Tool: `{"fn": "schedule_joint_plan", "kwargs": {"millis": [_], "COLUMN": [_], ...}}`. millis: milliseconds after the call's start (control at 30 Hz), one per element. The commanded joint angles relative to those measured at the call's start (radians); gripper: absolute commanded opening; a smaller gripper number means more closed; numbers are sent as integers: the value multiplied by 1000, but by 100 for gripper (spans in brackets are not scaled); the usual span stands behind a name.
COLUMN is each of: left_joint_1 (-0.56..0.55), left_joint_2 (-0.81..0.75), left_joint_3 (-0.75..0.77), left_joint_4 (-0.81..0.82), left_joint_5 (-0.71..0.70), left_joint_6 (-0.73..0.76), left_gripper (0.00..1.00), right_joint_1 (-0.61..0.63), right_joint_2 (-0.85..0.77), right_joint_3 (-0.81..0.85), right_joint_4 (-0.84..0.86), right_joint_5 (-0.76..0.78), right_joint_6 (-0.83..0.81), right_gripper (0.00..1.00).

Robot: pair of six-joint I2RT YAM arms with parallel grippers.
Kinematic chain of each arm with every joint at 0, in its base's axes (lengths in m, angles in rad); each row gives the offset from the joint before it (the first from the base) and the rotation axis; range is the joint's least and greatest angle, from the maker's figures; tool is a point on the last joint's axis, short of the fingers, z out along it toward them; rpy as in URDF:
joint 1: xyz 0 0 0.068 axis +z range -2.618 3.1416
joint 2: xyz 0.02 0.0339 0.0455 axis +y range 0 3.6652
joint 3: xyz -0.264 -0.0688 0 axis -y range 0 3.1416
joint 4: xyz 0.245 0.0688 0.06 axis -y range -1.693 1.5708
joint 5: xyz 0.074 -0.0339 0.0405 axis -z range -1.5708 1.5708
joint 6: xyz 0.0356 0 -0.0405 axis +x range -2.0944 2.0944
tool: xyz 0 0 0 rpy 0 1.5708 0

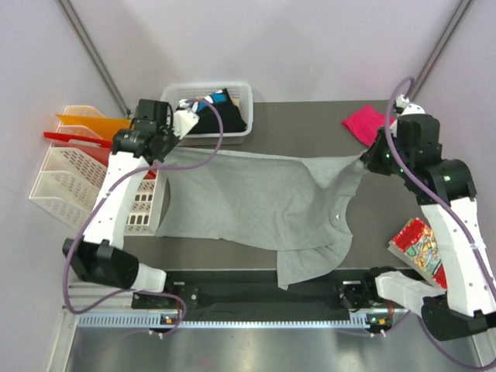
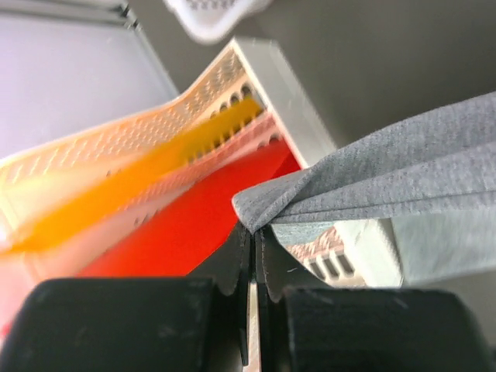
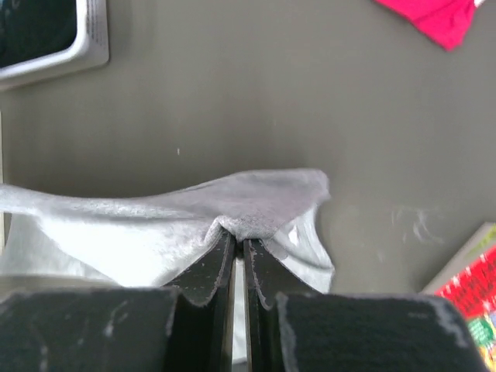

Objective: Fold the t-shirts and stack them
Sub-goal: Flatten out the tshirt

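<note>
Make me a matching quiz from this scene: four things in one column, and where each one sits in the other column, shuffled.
Things:
1 grey t-shirt
2 pink t-shirt
3 snack packet
4 white basket

Places:
A far right
B far left
C near right
D spread across the middle

Pairs: 1-D, 2-A, 3-C, 4-B

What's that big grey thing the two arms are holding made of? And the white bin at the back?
Grey shirt: soft matte cloth, probably a knit. It drapes, wrinkles and bunches into folds where the left gripper and right gripper pinch it. Bin: looks like hard white plastic, with smooth, slightly glossy walls and a rigid rim.
</note>
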Motion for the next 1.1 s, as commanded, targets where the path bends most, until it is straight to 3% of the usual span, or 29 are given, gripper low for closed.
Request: {"fn": "schedule_joint_plan", "kwargs": {"millis": [0,67,233,400,567,867,967,1067], "left_joint_1": [8,8,8,7,7,7,7,7], "left_joint_2": [-152,-172,-169,-216,-217,-327,-339,-344], "left_joint_3": [-41,-18,210,318,427,298,255,220], "left_joint_4": [-81,-94,-19,90,-62,-363,-453,-424], "left_joint_5": [-112,-149,-176,-72,0,149,178,160], "left_joint_6": [102,118,77,-21,-77,-138,-141,-155], "left_gripper": [0,0,0,0,0,0,0,0], "right_joint_1": [-7,-5,-8,-7,-7,-8,-8,-7], "right_joint_2": [-88,-93,-51,-68,-96,-151,-154,-137], "right_joint_3": [66,109,377,505,542,482,473,464], "right_joint_4": [-176,-220,-233,-124,-141,-344,-363,-308], "right_joint_5": [15,24,16,-28,-103,-153,-114,7], "right_joint_6": [9,9,-13,-28,-36,-43,-42,-30], "right_gripper": [0,0,0,0,0,0,0,0]}}
